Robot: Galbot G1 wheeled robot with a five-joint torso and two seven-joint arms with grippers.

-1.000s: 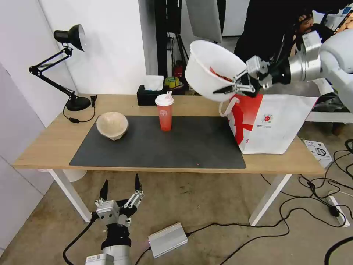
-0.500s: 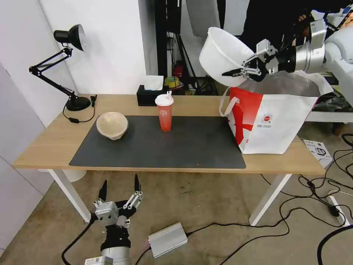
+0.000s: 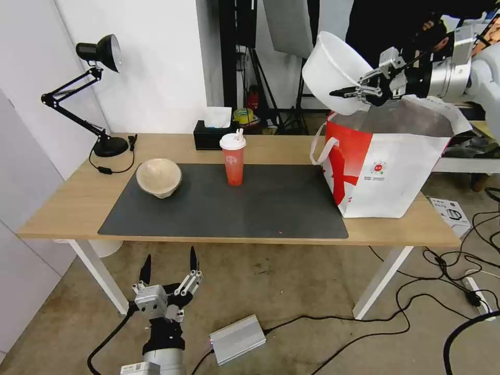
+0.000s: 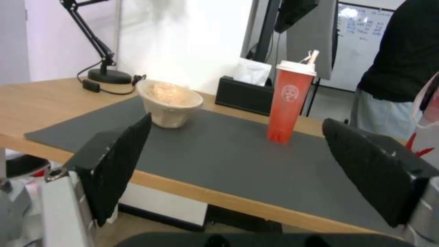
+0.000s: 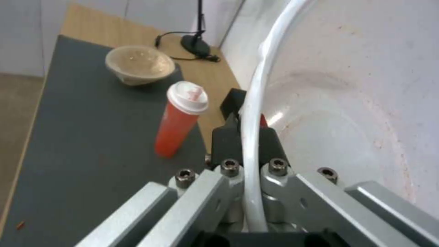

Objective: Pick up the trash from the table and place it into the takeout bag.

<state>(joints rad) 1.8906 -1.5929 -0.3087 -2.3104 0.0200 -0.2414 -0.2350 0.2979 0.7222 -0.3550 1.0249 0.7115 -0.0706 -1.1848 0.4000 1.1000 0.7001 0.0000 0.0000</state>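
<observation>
My right gripper (image 3: pixel 348 92) is shut on the rim of the wide white plastic bowl (image 3: pixel 333 70), holding it tilted in the air just above the left side of the takeout bag's (image 3: pixel 388 172) open foil-lined mouth. The right wrist view has the fingers (image 5: pixel 226 135) pinching the bowl's rim (image 5: pixel 252 113), its stained inside (image 5: pixel 356 103) turned toward the camera. On the dark mat (image 3: pixel 224 203) of the table (image 3: pixel 67 198) stand the red lidded cup (image 3: pixel 233 159) and the beige paper bowl (image 3: pixel 159 177). My left gripper (image 3: pixel 169 268) is held open in front of the table's front edge, higher than the table top.
A black tissue box (image 3: pixel 212 134) and a black desk lamp (image 3: pixel 99 94) stand along the table's back. A silver box (image 3: pixel 237 338) and cables (image 3: pixel 442 291) lie on the floor. A person in dark clothes (image 3: pixel 385 26) stands behind the bag.
My right gripper has carried the white bowl up and to the right, from beside the bag's left edge to over its mouth. The left arm has stayed still.
</observation>
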